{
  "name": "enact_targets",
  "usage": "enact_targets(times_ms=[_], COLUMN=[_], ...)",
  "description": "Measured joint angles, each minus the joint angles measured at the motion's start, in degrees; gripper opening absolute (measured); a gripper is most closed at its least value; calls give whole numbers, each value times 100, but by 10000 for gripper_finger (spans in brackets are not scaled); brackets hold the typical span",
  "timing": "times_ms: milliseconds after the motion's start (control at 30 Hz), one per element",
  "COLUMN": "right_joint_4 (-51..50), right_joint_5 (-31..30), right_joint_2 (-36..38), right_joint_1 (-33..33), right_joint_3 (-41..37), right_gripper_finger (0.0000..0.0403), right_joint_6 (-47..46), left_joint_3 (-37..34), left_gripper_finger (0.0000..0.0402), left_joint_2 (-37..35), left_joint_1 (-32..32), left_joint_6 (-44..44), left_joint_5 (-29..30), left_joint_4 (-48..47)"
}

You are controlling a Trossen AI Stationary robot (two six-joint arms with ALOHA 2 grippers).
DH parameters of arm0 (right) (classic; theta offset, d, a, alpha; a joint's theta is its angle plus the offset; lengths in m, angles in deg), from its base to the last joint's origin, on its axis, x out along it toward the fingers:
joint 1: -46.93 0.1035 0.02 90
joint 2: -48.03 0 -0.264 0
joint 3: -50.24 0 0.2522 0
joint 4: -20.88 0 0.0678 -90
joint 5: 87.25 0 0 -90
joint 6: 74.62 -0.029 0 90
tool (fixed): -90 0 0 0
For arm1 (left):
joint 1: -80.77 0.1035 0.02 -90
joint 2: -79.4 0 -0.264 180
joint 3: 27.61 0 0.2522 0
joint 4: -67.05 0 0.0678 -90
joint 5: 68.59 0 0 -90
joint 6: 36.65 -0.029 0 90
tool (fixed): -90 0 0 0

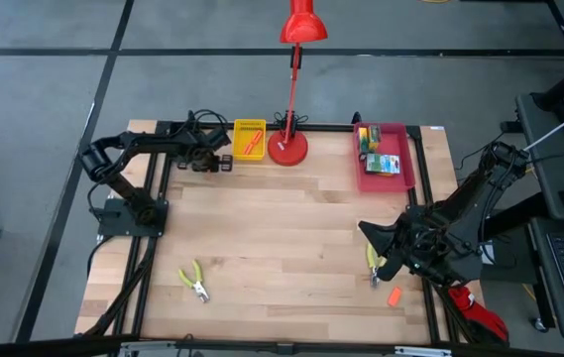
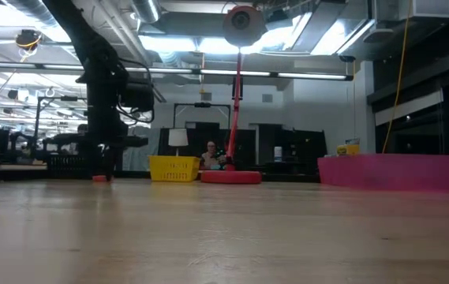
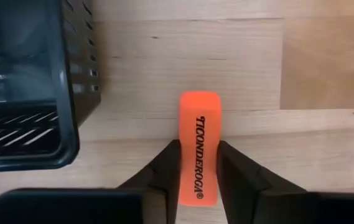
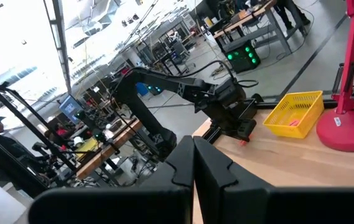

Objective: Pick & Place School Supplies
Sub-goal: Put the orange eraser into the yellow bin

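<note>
An orange piece, an eraser with black print, lies flat on the wooden table beside a black tray. My left gripper points down at the far left and is shut on it. My right gripper is shut on nothing, held level above the table's right side, over one pair of lime-handled pliers. The other pliers lie near the front left. Another orange piece lies at the front right. Crayon boxes rest in the pink tray. My left gripper pinches the orange piece's two long sides between its two fingers, at the end nearer the wrist. The fingers come from above, pointing down, and lie across the piece's width. The piece lies flat on the table.
A yellow tray with orange things in it stands just right of my left gripper. The red desk lamp's base sits at the far middle, its stem rising over the table. Bare wood fills the middle.
</note>
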Motion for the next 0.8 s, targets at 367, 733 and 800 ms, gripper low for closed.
enact_targets(times_ms=[367, 733, 800], right_joint_4=[0, 1, 1], right_joint_5=[4, 0, -1], right_joint_2=[0, 0, 0], right_joint_1=[0, -26, -28], right_joint_3=[0, 0, 0], right_gripper_finger=[6, 6, 6], right_joint_6=[38, 30, 32], left_joint_3=[0, 0, 0], left_gripper_finger=[81, 75, 73], left_joint_2=[-435, -1523, -1504], left_joint_1=[-433, -997, -897], left_joint_6=[285, 1235, 1217], left_joint_5=[-353, -136, -120], left_joint_4=[19, 1018, 1274])
